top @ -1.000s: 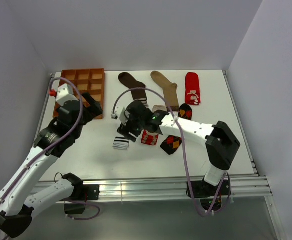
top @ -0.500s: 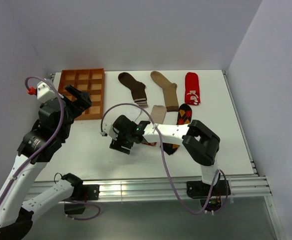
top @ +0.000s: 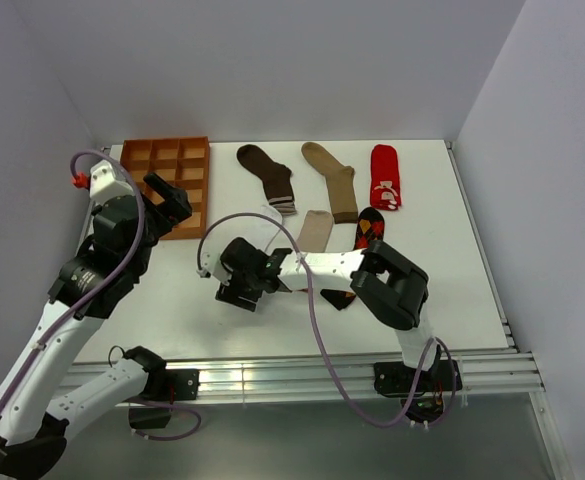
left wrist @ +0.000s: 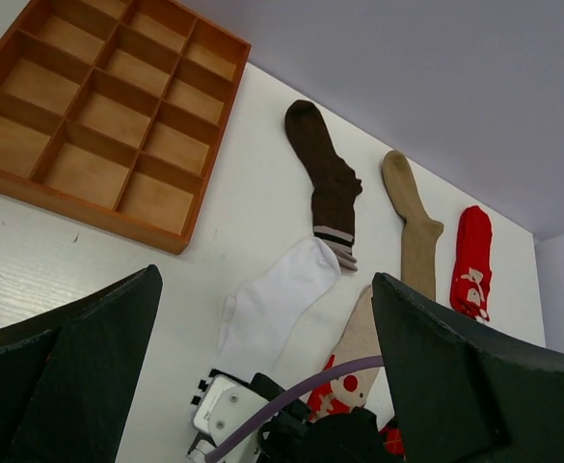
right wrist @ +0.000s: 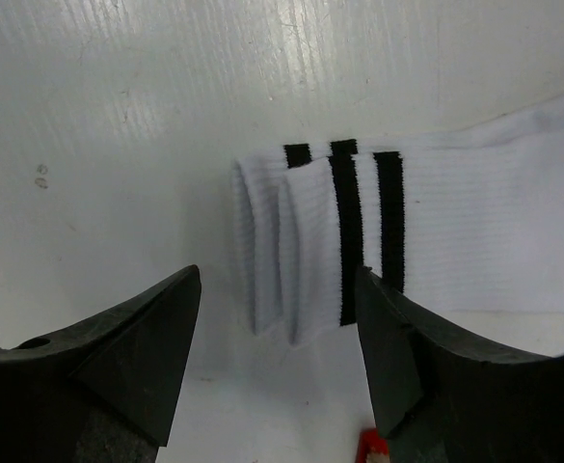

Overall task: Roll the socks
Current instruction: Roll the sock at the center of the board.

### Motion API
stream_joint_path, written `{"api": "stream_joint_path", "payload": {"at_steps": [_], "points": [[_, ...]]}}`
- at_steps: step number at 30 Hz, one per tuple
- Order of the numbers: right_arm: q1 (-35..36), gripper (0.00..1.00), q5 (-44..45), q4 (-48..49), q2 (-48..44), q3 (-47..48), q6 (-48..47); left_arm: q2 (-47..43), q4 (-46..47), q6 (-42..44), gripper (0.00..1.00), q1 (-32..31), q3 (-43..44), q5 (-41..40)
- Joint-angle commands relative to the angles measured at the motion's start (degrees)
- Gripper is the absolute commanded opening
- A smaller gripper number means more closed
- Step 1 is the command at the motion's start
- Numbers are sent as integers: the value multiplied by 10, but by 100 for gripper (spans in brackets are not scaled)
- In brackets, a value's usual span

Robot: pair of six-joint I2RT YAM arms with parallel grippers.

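My right gripper [right wrist: 280,275] stands open low over the folded cuff of the white black-striped sock [right wrist: 359,236], one finger on each side of it, touching nothing. In the top view the right gripper [top: 235,292] hides that cuff. The rest of the white sock [left wrist: 272,304] lies flat, pointing at the dark brown sock [top: 265,174]. The tan sock [top: 332,180], red sock [top: 384,177], beige red-toed sock [top: 317,230] and argyle sock [top: 369,226] lie flat behind. My left gripper [top: 167,205] hangs open and empty, high above the tray's near corner.
The orange-brown gridded tray [top: 167,165] sits at the back left, its compartments empty. My right arm's forearm [top: 327,263] lies across the beige and argyle socks. Walls close off the table at the back and both sides.
My right gripper has swung left and down to the white sock's cuff, which now lies on the table. My left arm has lifted and pulled back toward the tray.
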Motion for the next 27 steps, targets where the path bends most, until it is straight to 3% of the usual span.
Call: {"api": "stream_joint_path", "payload": {"at_steps": [1, 5, 16, 27], "points": [[10, 72, 22, 36, 5, 3, 7, 2, 29, 15, 97, 4, -3, 12], [12, 68, 36, 46, 12, -5, 15, 6, 37, 17, 97, 4, -11, 16], [-1, 31, 34, 33, 28, -5, 18, 14, 76, 5, 97, 4, -58, 29], [-140, 24, -255, -134, 13, 59, -8, 0, 188, -14, 90, 4, -186, 81]]}}
